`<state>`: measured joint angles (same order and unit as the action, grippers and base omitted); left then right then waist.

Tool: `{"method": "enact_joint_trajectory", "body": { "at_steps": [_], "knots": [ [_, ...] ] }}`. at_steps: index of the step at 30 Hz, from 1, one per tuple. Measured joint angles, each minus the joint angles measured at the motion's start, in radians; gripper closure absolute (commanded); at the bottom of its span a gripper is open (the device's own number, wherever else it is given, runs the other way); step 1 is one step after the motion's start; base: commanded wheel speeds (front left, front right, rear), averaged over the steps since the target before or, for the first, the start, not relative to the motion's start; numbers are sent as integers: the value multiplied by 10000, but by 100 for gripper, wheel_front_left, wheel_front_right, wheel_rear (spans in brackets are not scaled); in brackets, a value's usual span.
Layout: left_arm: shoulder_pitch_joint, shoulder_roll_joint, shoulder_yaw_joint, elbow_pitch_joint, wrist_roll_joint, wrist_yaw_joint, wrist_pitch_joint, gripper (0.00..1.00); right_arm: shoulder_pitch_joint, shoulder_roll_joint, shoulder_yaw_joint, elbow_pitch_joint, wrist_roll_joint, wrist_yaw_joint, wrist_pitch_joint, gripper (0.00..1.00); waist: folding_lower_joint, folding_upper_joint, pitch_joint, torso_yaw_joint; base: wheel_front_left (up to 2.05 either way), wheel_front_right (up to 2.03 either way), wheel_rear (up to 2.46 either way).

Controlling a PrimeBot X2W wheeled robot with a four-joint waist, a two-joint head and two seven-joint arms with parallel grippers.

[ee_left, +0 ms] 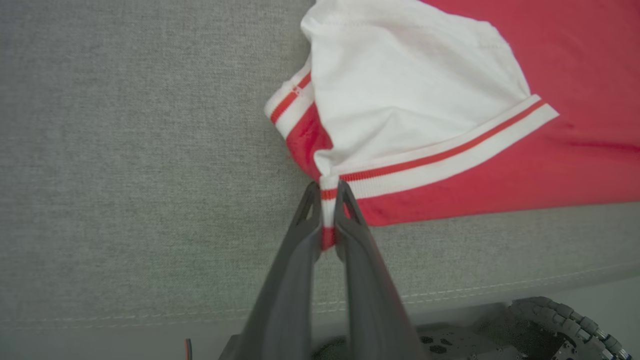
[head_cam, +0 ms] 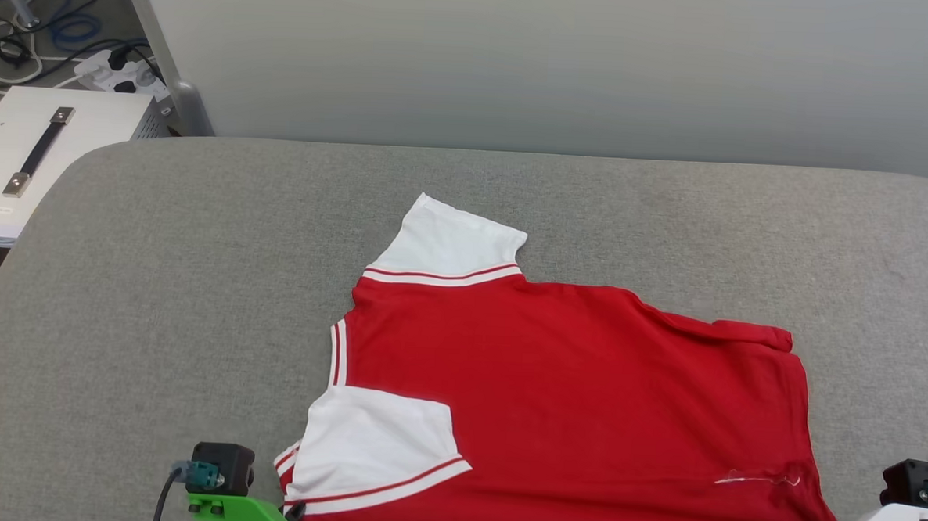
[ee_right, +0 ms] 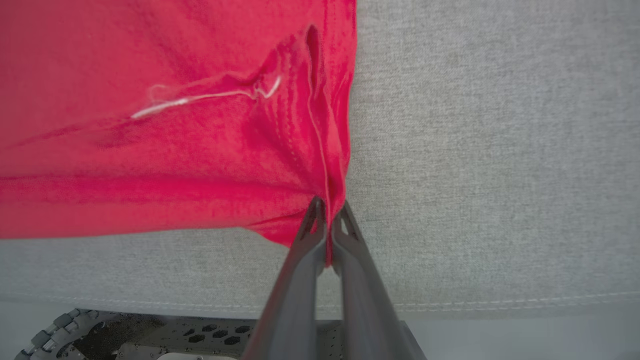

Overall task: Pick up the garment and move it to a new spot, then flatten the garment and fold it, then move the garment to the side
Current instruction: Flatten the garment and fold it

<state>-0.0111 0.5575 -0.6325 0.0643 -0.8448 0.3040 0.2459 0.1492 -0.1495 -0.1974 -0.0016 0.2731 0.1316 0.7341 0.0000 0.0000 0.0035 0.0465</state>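
Closest to the lens, the left gripper (ee_left: 327, 196) is clamped on the garment (head_cam: 576, 391). Its two dark fingers (ee_left: 292, 265) press together over the striped trim where the near white sleeve (ee_left: 400, 85) meets the red body. That corner sits at the near left of the cloth, just in from the front edge of the grey padded table (head_cam: 158, 278). From there the garment spreads away from the robot and off to the right, plain side up and nearly flat. Its long axis runs across the table, left to right: the near sleeve and the far sleeve (head_cam: 453, 240) are at the left end, the bottom hem (head_cam: 808, 416) at the right end. At the near right corner the right gripper (ee_right: 328, 209) is likewise closed on the cloth, nipping a bunched fold of red hem. So each arm holds the end of the near long edge on its own side, and the whole shirt lies beyond the two grippers, toward the far side of the table. As I judge it, a fold from here turns on that: the held edge would travel away from the robot, across the shirt's short way, with both grippers level so it does not skew. The far right corner (head_cam: 766, 336) is rumpled and may not line up cleanly.
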Motion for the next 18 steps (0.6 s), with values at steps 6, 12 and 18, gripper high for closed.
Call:
{"method": "enact_joint_trajectory", "body": {
  "at_steps": [6,12,18],
  "knots": [
    [54,-6,-207,81,2,13,199,100,220,163,-244,-276,88,0,134,100,0,0,32,-8,0,0,0],
    [32,-146,-407,453,8,-10,291,100,100,167,-205,192,105,0,-311,100,0,0,231,-60,0,0,0],
    [-82,-366,-453,949,-2,-221,274,41,-92,121,-52,771,102,0,-640,100,0,0,373,-81,0,0,0]
  ]
}}
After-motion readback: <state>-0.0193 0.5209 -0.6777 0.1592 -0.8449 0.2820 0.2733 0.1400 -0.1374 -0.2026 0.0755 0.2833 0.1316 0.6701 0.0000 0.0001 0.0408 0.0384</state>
